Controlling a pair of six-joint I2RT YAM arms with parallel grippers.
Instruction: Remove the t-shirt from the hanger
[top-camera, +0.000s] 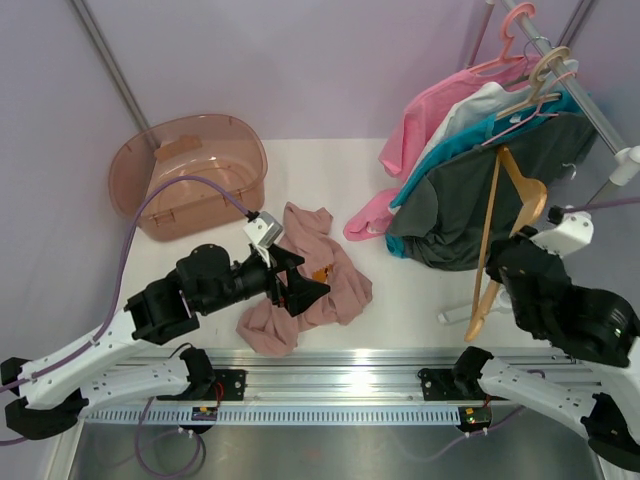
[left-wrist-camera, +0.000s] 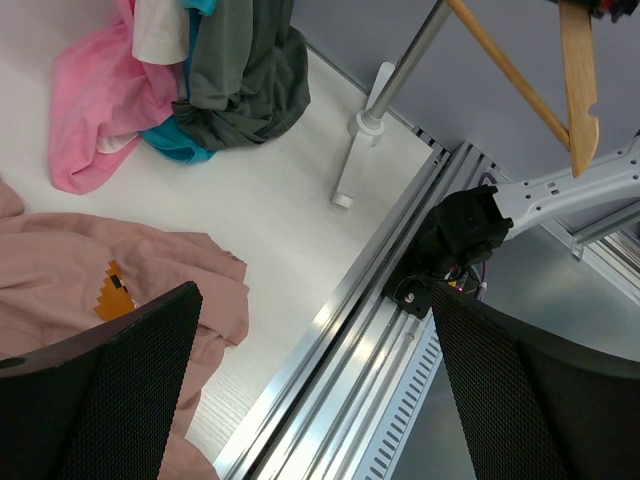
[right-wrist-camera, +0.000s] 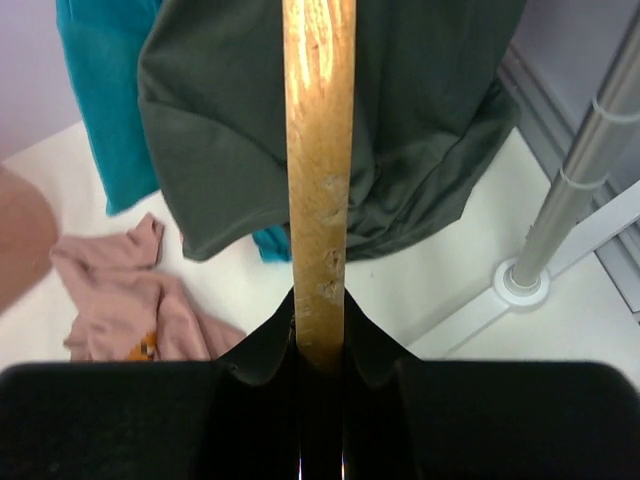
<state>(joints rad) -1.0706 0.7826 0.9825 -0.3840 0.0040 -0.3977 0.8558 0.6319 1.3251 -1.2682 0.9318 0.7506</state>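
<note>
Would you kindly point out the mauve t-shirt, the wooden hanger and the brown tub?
t-shirt (top-camera: 345, 290), top external view, crumpled right side on the table.
hanger (right-wrist-camera: 319, 150), right wrist view, middle of the wooden arm.
tub (top-camera: 205, 212), top external view, front wall.

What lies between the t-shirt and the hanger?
Mostly bare table, as the top view shows. Only the rack foot sits in that stretch, close to the hanger. Farther back, the hem of a pink garment lies next to the t-shirt.

Bare table beside the t-shirt – hanging clothes (far right) crowd it
</note>
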